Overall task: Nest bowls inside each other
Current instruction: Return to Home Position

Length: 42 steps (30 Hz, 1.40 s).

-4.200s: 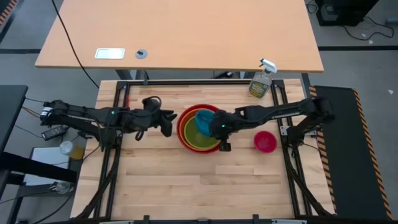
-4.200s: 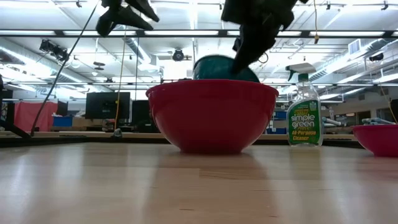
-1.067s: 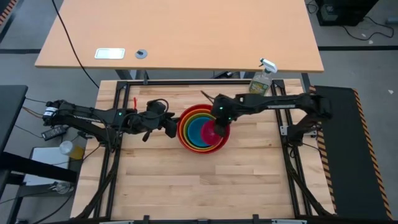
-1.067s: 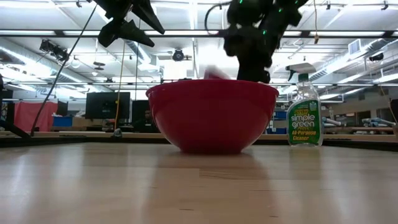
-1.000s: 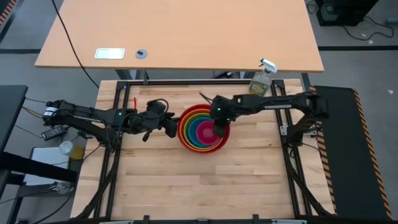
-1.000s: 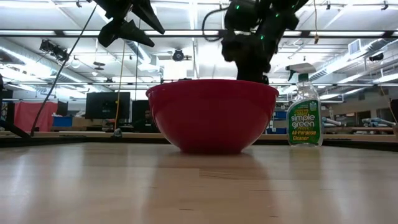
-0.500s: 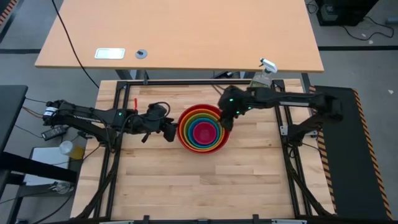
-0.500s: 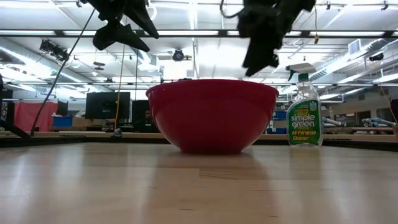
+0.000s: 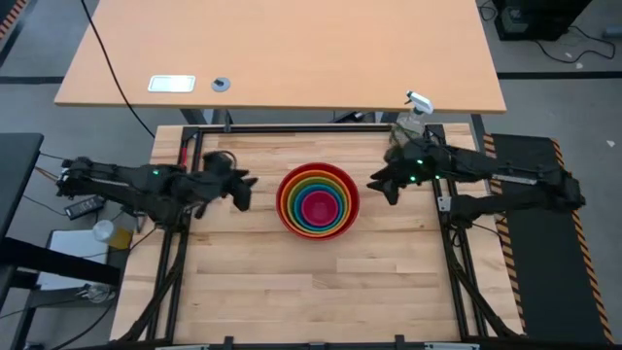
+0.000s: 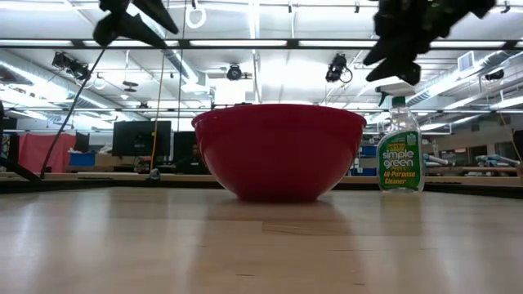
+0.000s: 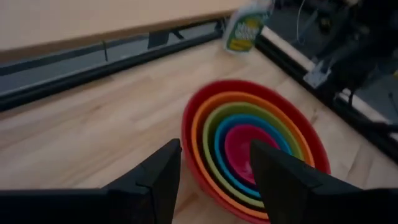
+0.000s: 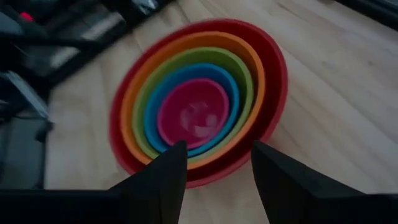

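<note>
The bowls (image 9: 318,200) sit nested at the table's middle: red outermost, then orange, green, blue, with the magenta pink one (image 12: 194,113) innermost. The red bowl (image 10: 279,150) rests on its base on the wood. My left gripper (image 9: 243,191) hangs open to the left of the stack, above the table. My right gripper (image 9: 379,189) hangs open to the right of the stack, also clear of it. Both wrist views look past open fingers at the stack (image 11: 252,146).
A clear spray bottle (image 9: 409,122) stands at the table's far right corner, close behind my right arm. A black metal frame (image 9: 175,243) borders the table's left, right and far sides. Bare wood (image 9: 311,282) lies on the near side of the stack.
My right gripper has opened, let go of the pink bowl inside the blue one, and drawn back up and toward the table's right edge. The pink bowl stays nested. My left gripper has drawn back toward the table's left edge.
</note>
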Each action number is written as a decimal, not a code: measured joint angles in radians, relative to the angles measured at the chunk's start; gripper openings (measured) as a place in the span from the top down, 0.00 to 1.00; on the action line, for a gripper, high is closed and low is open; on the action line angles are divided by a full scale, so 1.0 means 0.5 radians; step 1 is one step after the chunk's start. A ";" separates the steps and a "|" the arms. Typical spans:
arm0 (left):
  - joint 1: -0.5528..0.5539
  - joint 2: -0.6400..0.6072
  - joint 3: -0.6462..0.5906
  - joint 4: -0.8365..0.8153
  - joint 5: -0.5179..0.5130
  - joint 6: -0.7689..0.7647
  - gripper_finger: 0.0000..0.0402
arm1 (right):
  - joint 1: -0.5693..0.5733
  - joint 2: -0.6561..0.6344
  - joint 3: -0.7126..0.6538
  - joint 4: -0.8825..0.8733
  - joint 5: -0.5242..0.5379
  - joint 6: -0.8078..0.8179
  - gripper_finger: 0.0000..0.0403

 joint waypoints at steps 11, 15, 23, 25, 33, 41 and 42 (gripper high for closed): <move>0.033 -0.237 -0.181 0.789 0.024 0.625 0.52 | -0.200 -0.594 -0.673 0.767 -0.392 0.134 0.54; 0.038 -0.308 -0.528 1.464 0.078 0.831 0.52 | -0.252 -0.675 -0.876 1.167 -0.486 0.209 0.55; 0.088 -0.722 -1.249 2.227 0.063 0.722 0.65 | -0.325 -0.834 -0.980 1.386 -0.660 0.430 0.59; 0.087 -0.833 -1.343 2.235 0.061 0.680 0.69 | -0.341 -0.895 -0.981 1.357 -0.700 0.462 0.60; 0.083 -1.161 -1.435 2.074 0.062 0.820 0.81 | -0.431 -1.252 -0.981 1.191 -0.729 0.507 0.65; 0.083 -1.457 -1.436 1.546 0.063 0.632 0.97 | -0.512 -1.677 -0.980 0.833 -0.692 0.476 0.72; 0.083 -1.474 -1.437 1.505 0.062 0.599 0.98 | -0.515 -1.721 -0.981 0.773 -0.664 0.465 0.73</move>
